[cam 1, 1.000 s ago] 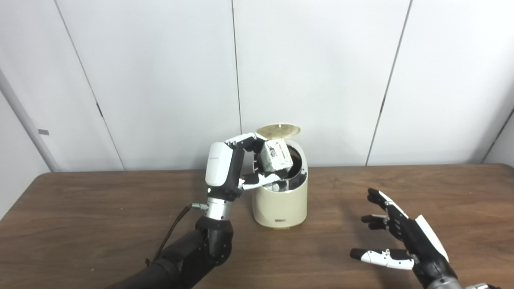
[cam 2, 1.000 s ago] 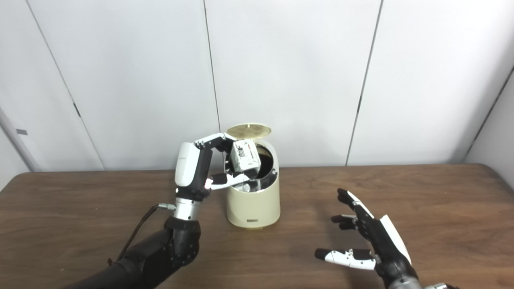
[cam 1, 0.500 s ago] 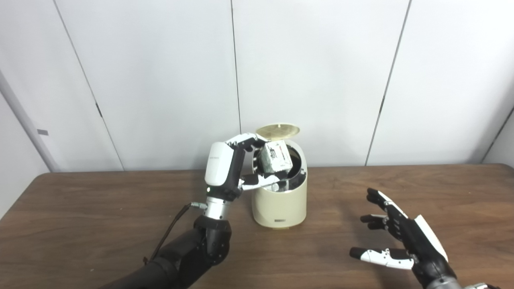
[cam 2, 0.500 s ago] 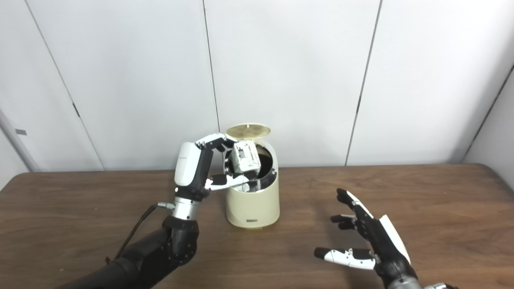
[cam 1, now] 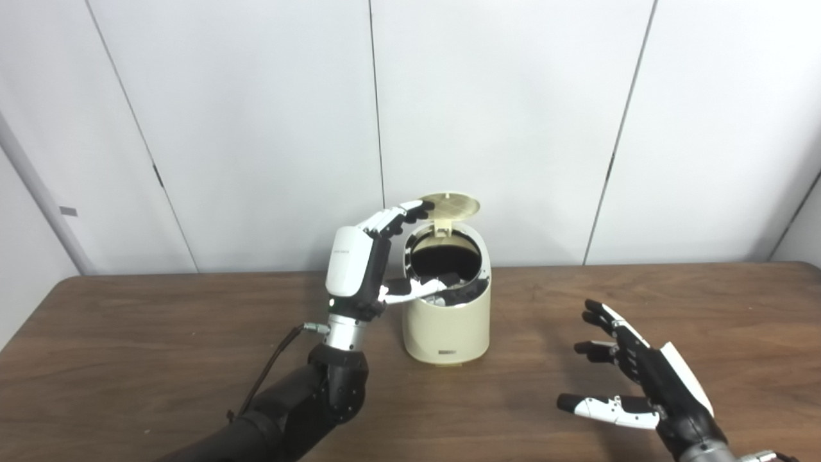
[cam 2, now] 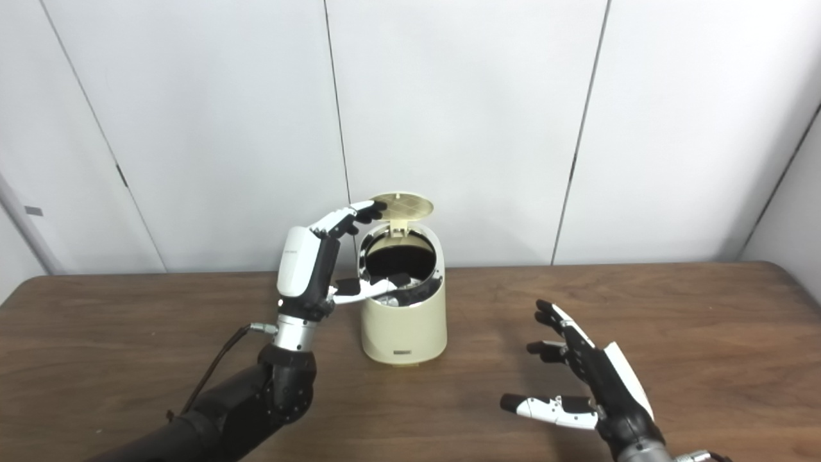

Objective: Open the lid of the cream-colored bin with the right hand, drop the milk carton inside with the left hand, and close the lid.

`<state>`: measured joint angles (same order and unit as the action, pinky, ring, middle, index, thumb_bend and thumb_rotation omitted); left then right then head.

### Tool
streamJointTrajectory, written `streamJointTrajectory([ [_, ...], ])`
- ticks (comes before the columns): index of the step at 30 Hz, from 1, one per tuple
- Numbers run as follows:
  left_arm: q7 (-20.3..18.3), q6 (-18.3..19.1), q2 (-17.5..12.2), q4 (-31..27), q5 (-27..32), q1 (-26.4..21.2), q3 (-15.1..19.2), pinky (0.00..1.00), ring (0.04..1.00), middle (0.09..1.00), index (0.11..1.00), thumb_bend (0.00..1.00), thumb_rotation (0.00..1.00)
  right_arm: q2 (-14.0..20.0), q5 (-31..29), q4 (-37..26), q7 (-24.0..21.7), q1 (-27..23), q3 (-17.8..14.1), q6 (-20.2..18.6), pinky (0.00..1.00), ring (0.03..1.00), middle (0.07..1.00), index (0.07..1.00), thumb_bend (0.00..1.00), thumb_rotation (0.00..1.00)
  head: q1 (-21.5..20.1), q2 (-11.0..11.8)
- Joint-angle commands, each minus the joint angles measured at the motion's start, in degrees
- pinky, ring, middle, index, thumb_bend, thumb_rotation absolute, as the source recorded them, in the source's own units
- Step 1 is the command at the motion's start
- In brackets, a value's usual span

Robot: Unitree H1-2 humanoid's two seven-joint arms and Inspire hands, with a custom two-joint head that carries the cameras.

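The cream-colored bin (cam 1: 447, 324) stands mid-table with its round lid (cam 1: 451, 205) tipped up at the back and its dark mouth (cam 1: 444, 259) showing. No milk carton is visible; the bin's inside is too dark to see into. My left hand (cam 1: 359, 266) is raised at the bin's left side, open, with its fingers spread above the rim near the lid and its thumb across the opening's front edge. My right hand (cam 1: 641, 388) hovers open over the table to the right of the bin, well apart from it, fingers spread.
The brown wooden table (cam 1: 128, 359) runs across the whole view, with white wall panels (cam 1: 256, 128) behind it. A black cable (cam 1: 269, 372) trails from my left wrist.
The left hand has let go of the milk carton, which has dropped out of sight into the bin, and its fingers have spread upward. The right hand has barely moved.
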<state>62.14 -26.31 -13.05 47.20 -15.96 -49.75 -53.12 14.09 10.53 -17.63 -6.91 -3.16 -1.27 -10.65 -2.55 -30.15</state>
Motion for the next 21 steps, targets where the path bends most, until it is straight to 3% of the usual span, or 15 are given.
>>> streamJointTrajectory([
  [1, 1.5, -0.6, -1.2, -2.0, 0.3, -3.2, 1.0, 0.57, 0.706, 0.785, 0.807, 0.88, 0.34, 0.4, -0.7, -1.2, 0.0, -1.8, -0.2, 1.1, 0.76, 0.755, 0.901, 0.922, 0.71, 0.22, 0.0, -0.1],
  [9, 2.0, -0.6, -2.4, -5.5, 1.0, -2.1, 1.3, 0.55, 0.691, 0.763, 0.787, 0.87, 0.31, 0.5, -0.4, -1.2, 0.1, -1.8, 0.0, 1.3, 0.77, 0.75, 0.901, 0.925, 0.69, 0.19, 0.5, 0.2],
  [15, -1.1, -0.6, -3.6, -13.1, 5.1, 1.2, 6.0, 0.48, 0.598, 0.677, 0.706, 0.76, 0.24, 0.3, -1.5, -1.8, -0.1, -1.9, -0.1, 0.7, 0.77, 0.76, 0.906, 0.922, 0.69, 0.17, 0.9, 0.2],
  [19, -10.6, -0.6, -4.9, -20.8, 9.7, 5.2, 12.3, 0.44, 0.533, 0.614, 0.64, 0.69, 0.15, 0.5, -2.4, -1.5, -0.1, -2.0, -0.5, 1.0, 0.78, 0.771, 0.908, 0.917, 0.69, 0.16, 1.4, 0.2],
  [21, -17.5, -0.6, -5.5, -24.6, 12.2, 7.7, 16.3, 0.44, 0.517, 0.593, 0.617, 0.66, 0.13, 0.7, -2.7, -1.2, -0.2, -2.3, -0.7, 1.0, 0.77, 0.777, 0.912, 0.919, 0.7, 0.18, 1.7, 0.2],
])
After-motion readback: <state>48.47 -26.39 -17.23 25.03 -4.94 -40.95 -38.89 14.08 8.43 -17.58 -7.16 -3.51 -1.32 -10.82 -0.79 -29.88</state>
